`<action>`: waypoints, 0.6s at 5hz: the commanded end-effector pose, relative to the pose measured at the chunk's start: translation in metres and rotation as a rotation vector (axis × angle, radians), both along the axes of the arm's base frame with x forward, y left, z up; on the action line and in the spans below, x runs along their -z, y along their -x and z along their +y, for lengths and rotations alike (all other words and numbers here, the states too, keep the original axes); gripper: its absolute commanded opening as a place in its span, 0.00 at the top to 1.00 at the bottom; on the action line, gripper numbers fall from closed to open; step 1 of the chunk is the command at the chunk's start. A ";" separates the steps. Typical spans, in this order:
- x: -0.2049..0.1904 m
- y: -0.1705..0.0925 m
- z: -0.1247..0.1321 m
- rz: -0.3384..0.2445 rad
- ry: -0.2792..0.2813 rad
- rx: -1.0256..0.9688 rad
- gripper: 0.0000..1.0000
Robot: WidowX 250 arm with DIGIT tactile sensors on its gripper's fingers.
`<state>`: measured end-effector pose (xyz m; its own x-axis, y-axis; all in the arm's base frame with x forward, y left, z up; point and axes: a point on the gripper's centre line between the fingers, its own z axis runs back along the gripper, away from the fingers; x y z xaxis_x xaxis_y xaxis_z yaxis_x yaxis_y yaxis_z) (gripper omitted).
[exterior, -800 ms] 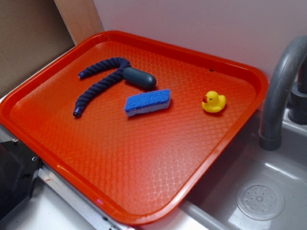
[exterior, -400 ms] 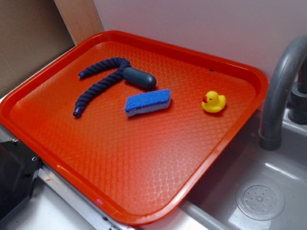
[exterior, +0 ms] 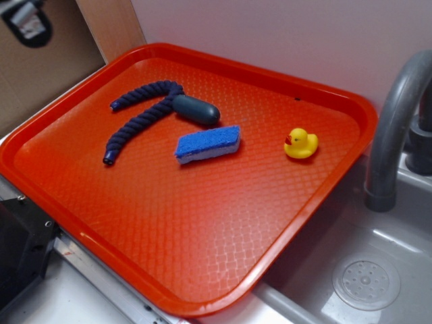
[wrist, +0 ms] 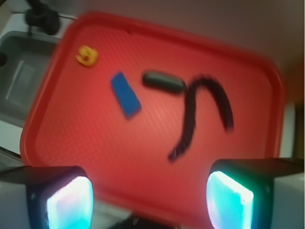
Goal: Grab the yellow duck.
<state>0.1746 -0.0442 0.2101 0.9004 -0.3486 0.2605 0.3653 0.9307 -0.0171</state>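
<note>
Beside the grey sink [exterior: 378,270], an orange tray [exterior: 202,270] holds the yellow duck [exterior: 300,144] near its far right corner, apart from a blue sponge [exterior: 208,144] and a dark rope toy [exterior: 145,115]. High above the tray, the gripper [wrist: 150,198] has its jaws spread wide and empty. The approach is only beginning; next it must travel over the duck and descend.

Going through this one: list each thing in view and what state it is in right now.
yellow duck: upright on the tray, ungrasped
blue sponge: flat on the tray, apart from the duck
rope toy: lying flat on the tray
orange tray: partly overhanging the sink
gripper: open, empty, high above the tray
</note>
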 end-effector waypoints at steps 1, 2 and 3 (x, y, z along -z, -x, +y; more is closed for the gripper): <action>0.029 -0.050 -0.052 -0.126 -0.028 0.228 0.00; 0.046 -0.071 -0.076 -0.117 -0.038 0.258 0.00; 0.066 -0.087 -0.100 -0.077 -0.037 0.312 0.00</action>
